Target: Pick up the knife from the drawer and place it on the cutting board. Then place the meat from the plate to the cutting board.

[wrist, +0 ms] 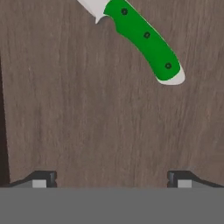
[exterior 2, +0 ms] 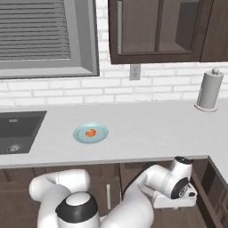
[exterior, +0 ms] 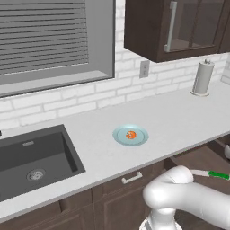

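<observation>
knife [wrist: 144, 37]: lies flat on the dark wood floor of the drawer [wrist: 87, 113]; green handle with three rivets runs diagonally, butt end toward the lower right of the hand view, blade cut off by the top edge. Also seen in the left base view below the counter edge at far right, blade pointing left.
gripper [wrist: 111, 179]: wide open, nothing between the fingers; the two dark fingertips [wrist: 41, 179] sit far apart at the bottom of the hand view.
knife vs gripper: knife is ahead of the gripper and off to the right of its centre line, well apart from both fingertips, no contact. Handle tilted relative to the line between the fingers.
arm [exterior 2: 173, 182]: reaches down below the counter edge into the open drawer on the right side.
plate [exterior: 130, 135]: on the white counter [exterior: 179, 121], between the sink [exterior: 36, 157] and the paper towel roll [exterior: 203, 77].
meat [exterior: 130, 134]: small orange lump in the middle of the plate, untouched.
cutting board: cannot tell where it is.
</observation>
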You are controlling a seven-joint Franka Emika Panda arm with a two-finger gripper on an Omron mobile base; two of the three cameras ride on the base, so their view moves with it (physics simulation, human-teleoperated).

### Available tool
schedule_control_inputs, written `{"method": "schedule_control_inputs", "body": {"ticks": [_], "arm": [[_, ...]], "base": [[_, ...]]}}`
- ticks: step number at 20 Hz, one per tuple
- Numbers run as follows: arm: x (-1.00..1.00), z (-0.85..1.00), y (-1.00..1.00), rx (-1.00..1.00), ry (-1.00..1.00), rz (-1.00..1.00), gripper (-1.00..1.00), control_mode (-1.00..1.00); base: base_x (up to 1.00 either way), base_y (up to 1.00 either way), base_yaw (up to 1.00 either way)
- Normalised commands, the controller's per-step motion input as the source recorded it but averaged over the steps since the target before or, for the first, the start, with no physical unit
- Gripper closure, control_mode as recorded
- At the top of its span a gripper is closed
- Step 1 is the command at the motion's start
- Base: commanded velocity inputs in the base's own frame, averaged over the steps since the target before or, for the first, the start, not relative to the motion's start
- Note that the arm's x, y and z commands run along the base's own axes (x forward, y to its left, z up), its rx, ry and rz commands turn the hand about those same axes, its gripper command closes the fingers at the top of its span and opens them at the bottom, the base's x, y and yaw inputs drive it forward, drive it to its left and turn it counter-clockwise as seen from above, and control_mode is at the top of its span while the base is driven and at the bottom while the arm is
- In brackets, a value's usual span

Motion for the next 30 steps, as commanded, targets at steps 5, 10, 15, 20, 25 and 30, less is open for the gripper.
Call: {"method": "schedule_control_inputs", "body": {"ticks": [5, 10, 15, 20, 25, 30], "arm": [[0.36, 0.0, -0.01, 0.0, 0.0, 0.04, -1.0, -1.0], [0.44, -0.13, 0.0, 0.0, 0.0, 0.0, -1.0, -1.0], [0.32, -0.31, 0.0, 0.0, -0.02, 0.0, -1.0, -1.0], [0.31, -0.39, 0.0, 0.0, 0.0, 0.01, -1.0, -1.0], [0.31, -0.39, 0.0, 0.0, -0.03, 0.03, -1.0, -1.0], [0.09, -0.41, 0.0, 0.0, -0.05, 0.05, -1.0, -1.0]], "base": [[0.0, 0.0, 0.0], [0.0, 0.0, 0.0], [0.0, 0.0, 0.0], [0.0, 0.0, 0.0], [0.0, 0.0, 0.0], [0.0, 0.0, 0.0]]}}
